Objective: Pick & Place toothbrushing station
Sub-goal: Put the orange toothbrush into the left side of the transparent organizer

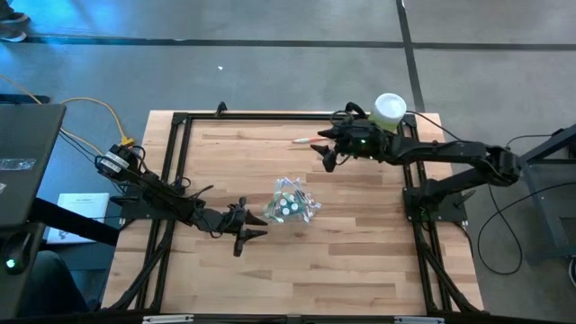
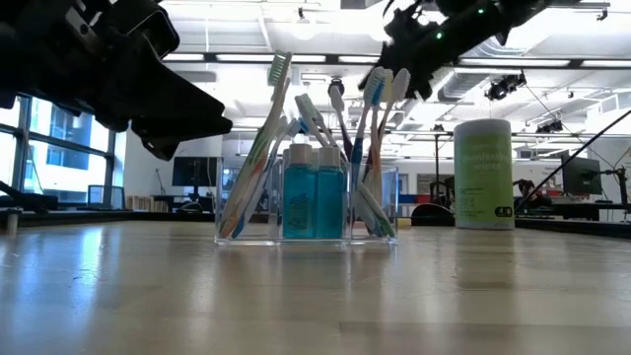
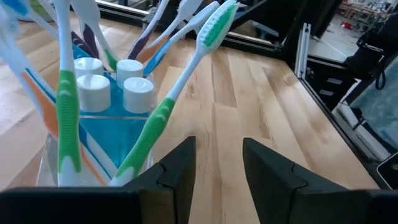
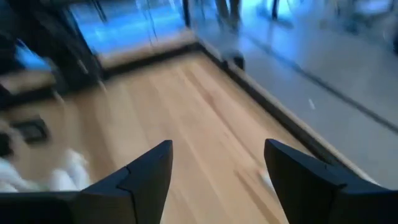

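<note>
Cup point(image 1: 292, 206) of toothbrushes point(image 2: 264, 138) stands mid-table, left gripper point(image 1: 254, 226) just beside it (fingers apart, empty), right gripper point(image 1: 322, 150) spread wide near canister point(image 1: 389, 111).

One small clear see-through plastic cup point(image 2: 306, 232) stood on the one pale wooden slatted table point(image 1: 360, 261). Inside it were blue tubes with white round caps point(image 3: 102, 84); four caps showed in the left wrist view, and two tubes in the low view, though more could have been hidden behind them. The slim pastel-and-white toothbrushes point(image 2: 266, 148) in the cup overlapped too much for a sure count; at least seven or eight heads and handles could be picked out in the low view. One further slim toothbrush point(image 1: 304, 139) lay alone on the boards. One tall pale-green canister with a white lid point(image 2: 483, 174) stood apart. Two dark arms were present, each with one two-finger gripper: the left gripper point(image 3: 217, 168) and the right gripper point(image 4: 217, 171).
</note>
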`<action>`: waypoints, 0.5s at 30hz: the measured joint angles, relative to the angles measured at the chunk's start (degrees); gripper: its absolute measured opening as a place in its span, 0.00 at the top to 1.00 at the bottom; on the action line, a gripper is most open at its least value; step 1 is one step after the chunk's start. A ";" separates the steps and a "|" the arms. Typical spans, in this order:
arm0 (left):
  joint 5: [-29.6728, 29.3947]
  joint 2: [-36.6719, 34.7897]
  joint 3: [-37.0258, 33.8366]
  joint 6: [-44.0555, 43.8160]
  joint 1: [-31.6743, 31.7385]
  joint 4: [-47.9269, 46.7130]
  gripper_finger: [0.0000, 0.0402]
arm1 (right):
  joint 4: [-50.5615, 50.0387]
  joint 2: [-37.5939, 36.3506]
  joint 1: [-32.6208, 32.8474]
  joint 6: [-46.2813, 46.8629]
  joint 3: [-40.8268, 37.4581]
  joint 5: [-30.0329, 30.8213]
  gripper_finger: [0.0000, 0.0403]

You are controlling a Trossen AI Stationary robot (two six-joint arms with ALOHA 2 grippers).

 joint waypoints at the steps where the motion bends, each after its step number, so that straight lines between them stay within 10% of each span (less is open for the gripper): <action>1: 0.03 0.00 0.00 0.00 0.22 -0.04 0.68 | -3.45 0.71 -0.33 -0.06 1.31 0.71 0.39; 15: 2.01 0.00 0.00 7.08 1.62 -0.26 0.68 | -25.20 15.05 -15.94 0.95 10.58 1.08 0.39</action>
